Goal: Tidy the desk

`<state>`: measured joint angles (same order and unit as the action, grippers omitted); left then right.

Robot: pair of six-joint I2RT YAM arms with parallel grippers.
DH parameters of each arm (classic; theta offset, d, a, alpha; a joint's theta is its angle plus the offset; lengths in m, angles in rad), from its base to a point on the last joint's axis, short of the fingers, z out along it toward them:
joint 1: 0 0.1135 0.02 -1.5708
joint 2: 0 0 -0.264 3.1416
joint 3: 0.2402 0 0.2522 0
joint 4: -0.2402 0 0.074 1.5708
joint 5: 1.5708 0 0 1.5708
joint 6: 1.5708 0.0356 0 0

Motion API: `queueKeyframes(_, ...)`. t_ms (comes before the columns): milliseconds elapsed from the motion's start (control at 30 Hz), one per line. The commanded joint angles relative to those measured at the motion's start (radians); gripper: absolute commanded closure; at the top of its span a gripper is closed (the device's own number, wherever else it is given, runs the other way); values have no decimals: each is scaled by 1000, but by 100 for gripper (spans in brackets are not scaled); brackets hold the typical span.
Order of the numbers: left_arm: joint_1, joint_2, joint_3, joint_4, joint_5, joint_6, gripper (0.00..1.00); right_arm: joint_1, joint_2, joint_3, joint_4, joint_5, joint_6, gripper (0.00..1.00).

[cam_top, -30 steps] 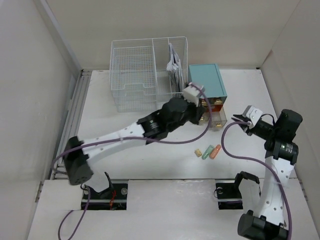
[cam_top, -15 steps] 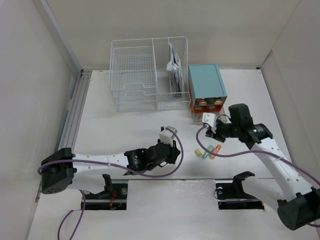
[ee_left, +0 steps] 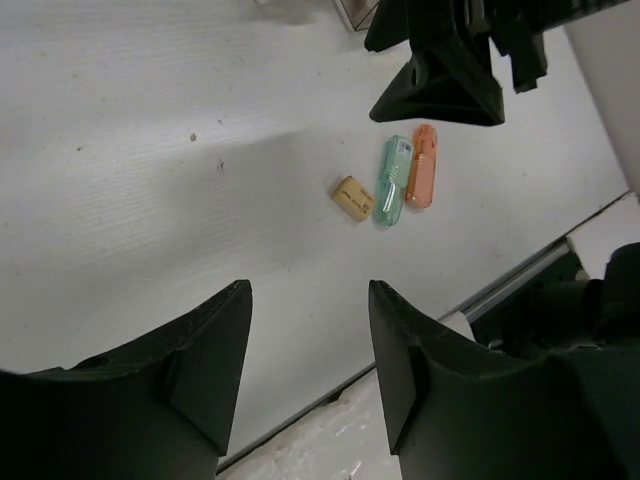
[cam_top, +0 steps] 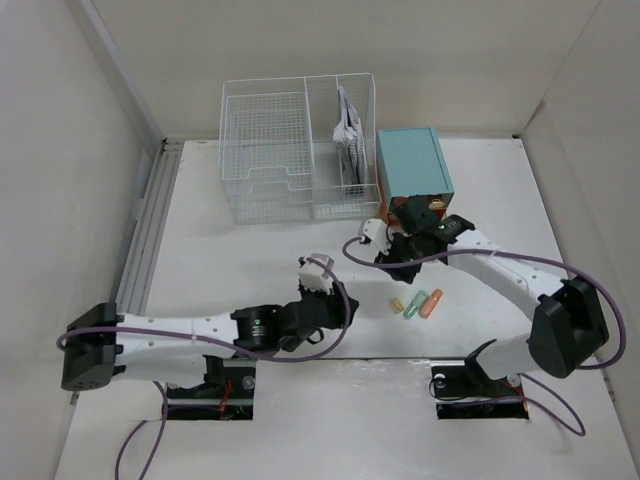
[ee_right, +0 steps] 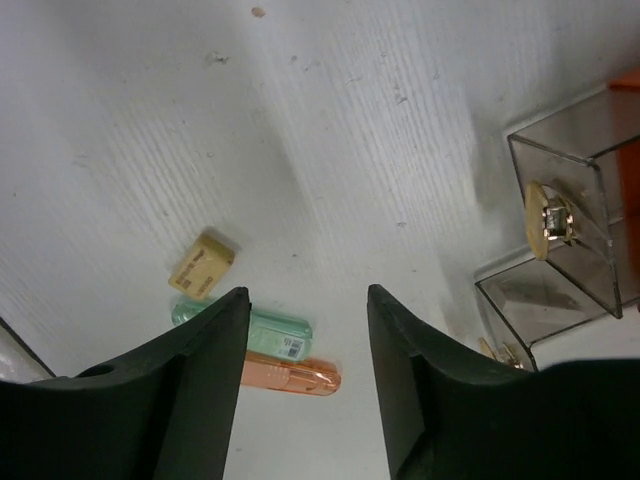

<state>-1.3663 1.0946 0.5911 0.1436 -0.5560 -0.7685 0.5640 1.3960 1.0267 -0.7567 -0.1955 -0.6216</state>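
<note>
On the white desk (cam_top: 250, 260), near its front edge, a tan eraser (cam_top: 396, 303), a green case (cam_top: 413, 303) and an orange case (cam_top: 430, 302) lie side by side. My left gripper (cam_top: 338, 305) hovers left of them, open and empty; its wrist view shows the eraser (ee_left: 352, 198), the green case (ee_left: 392, 180) and the orange case (ee_left: 422, 179) ahead. My right gripper (cam_top: 396, 262) hangs open just behind the three items, with nothing between its fingers. Its own view looks down on the eraser (ee_right: 201, 264), green case (ee_right: 275, 330) and orange case (ee_right: 300, 377).
A teal drawer box (cam_top: 412, 170) stands at the back, with clear drawers (ee_right: 570, 230) pulled out in front of it. A white wire rack (cam_top: 290, 150) holding a striped cloth sits to its left. Walls close in on both sides of the desk.
The left arm drew back from the drawer box toward the near edge. The right arm swung left over the small items. Both grippers opened.
</note>
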Motion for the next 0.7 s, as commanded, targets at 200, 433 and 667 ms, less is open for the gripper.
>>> queueKeyframes(200, -31, -324, -158, -107, -70, -112, 53, 60, -80, -80, -121, 30, -302, 36)
queueKeyframes(433, -31, -371, -159, -173, -79, -112, 53, 60, -200, -252, 0, -93, -562, 38)
queueKeyframes(667, -31, -361, -182, -161, -56, -123, 53, 60, -129, -264, 109, -183, -610, 38)
